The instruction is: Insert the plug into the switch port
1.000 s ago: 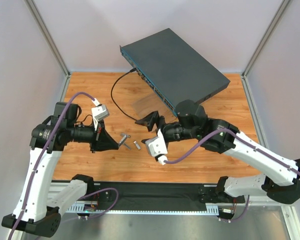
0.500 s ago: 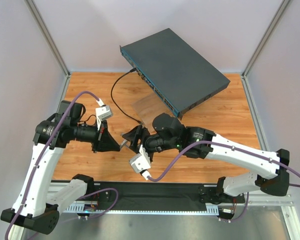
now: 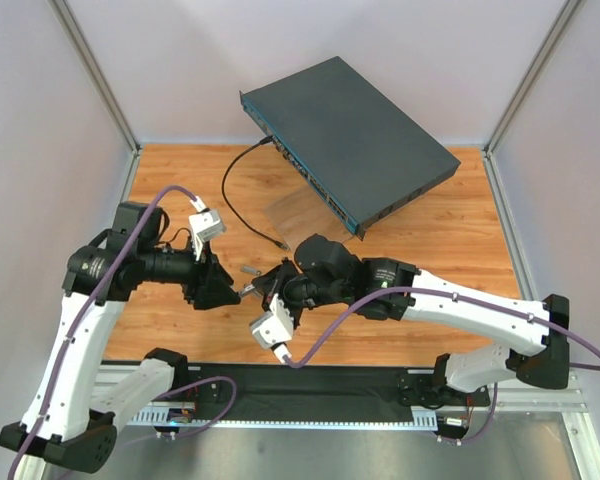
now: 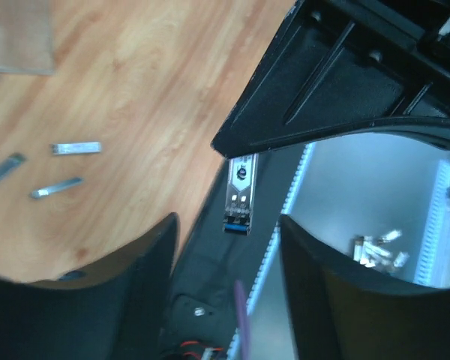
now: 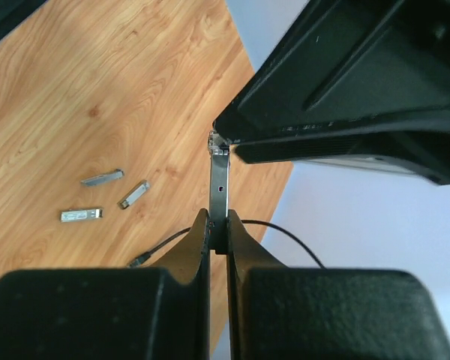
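- Now that the right arm has moved a short way down and across within the last second, the plug (image 5: 219, 180), a slim metal module, is pinched at its near end by the right gripper (image 5: 218, 223), whose fingers are closed narrow on it.
- The plug hangs in the air above the middle of the table (image 3: 440, 220), clear of the wood. In the right wrist view its far tip, at 12 o'clock, appears to meet the edge of the other arm's black body.
- The left gripper (image 4: 228, 219) stands wide. In its own wrist view the plug sits between and beyond its fingers, and neither finger touches it.
- This reads as a handover that is done or nearly done, with the right arm now carrying the plug.
- In the top view the switch lies at 1 o'clock from the plug and well apart from it, its teal port edge (image 3: 310, 178) turned toward 7 o'clock.
- A black cable (image 3: 227, 195) already sits in one port near the left end of that edge.
- Three loose modules (image 5: 101, 178) lie on the wood at about 8 o'clock from the plug in the right wrist view.
- Insertion has not begun: the plug must still travel to 1 o'clock, line up with a free port and be pushed in.
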